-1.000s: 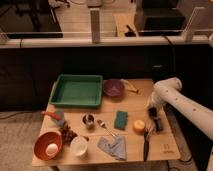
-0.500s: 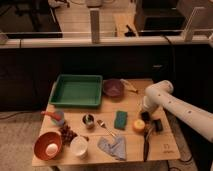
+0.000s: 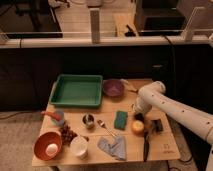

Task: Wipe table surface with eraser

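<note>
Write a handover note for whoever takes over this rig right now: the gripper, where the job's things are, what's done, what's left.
Gripper: low over the right part of the table surface, just above a yellow round item. I cannot tell if it holds anything.
Eraser: not certain which item it is. A green rectangular pad lies flat beside the gripper, toward the table's middle. A dark block lies on its other side.
Done: the arm has reached the table; no wiping shows.
Left: pick up the eraser and wipe. Bare wood is plentiful, though with the green tray, purple bowl and blue cloth in the way.
</note>
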Action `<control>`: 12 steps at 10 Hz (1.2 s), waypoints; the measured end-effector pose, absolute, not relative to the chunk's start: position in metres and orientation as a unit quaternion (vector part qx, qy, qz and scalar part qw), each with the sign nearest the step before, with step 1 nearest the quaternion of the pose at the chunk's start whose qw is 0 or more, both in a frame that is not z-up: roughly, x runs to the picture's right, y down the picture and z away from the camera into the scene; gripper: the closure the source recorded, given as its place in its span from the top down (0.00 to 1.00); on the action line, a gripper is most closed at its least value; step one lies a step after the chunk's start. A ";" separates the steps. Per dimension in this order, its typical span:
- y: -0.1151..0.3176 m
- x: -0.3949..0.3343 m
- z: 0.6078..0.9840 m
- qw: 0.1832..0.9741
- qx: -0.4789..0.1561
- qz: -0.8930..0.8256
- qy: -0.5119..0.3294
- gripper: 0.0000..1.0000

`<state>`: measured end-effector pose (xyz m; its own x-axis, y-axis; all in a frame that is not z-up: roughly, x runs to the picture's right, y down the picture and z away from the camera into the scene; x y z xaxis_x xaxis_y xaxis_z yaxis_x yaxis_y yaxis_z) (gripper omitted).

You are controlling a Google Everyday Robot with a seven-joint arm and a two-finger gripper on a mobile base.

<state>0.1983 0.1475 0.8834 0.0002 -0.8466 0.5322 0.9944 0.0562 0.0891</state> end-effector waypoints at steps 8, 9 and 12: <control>0.111 0.170 0.919 0.677 -0.142 -0.684 -0.230 0.00; 0.102 0.176 0.929 0.682 -0.144 -0.681 -0.224 0.00; 0.082 0.204 0.948 0.703 -0.152 -0.663 -0.205 0.00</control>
<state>0.2043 0.0821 0.9478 0.0363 -0.8702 0.4914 0.9956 0.0742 0.0579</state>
